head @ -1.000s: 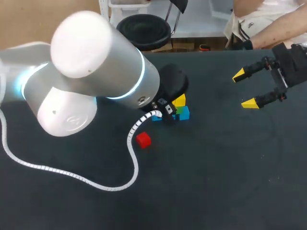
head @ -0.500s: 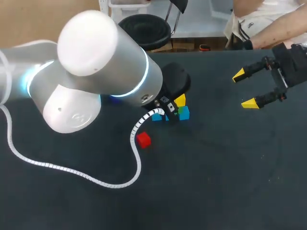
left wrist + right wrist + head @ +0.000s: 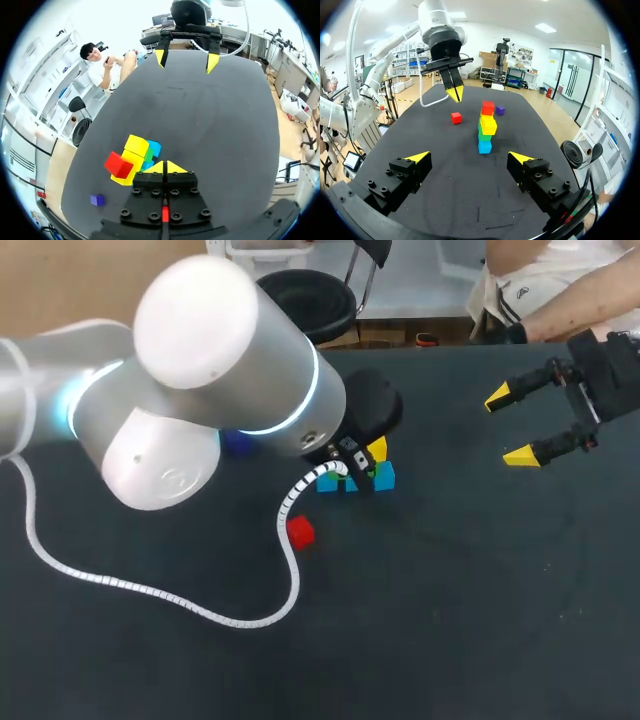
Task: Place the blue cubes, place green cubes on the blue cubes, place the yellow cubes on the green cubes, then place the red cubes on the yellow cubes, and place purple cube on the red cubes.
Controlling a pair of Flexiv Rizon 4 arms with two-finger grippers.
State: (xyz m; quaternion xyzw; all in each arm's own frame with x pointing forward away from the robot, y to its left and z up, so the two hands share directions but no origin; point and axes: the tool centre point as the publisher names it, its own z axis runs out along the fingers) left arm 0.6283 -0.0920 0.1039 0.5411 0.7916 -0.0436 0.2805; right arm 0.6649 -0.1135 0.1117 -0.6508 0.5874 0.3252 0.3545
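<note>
A stack of cubes (image 3: 485, 129) stands mid-table: blue at the base, then green, yellow, and a red cube (image 3: 488, 107) on top. In the head view the stack (image 3: 376, 468) is partly hidden by my left arm. A loose red cube (image 3: 300, 531) lies near it, also seen as the red cube (image 3: 456, 118). The purple cube (image 3: 500, 110) sits beyond the stack, and the same purple cube (image 3: 97, 200) shows in the left wrist view. My left gripper (image 3: 164, 167) is shut and empty, hovering just beside the stack (image 3: 137, 157). My right gripper (image 3: 510, 427) stands open, far off.
The dark table (image 3: 450, 590) has bare room between the stack and my right gripper (image 3: 469, 157). A white coiled cable (image 3: 285, 540) from my left arm trails over the table near the loose red cube.
My left arm has shifted a little to the right, uncovering the purple cube behind it. The right arm and the cubes have not moved.
</note>
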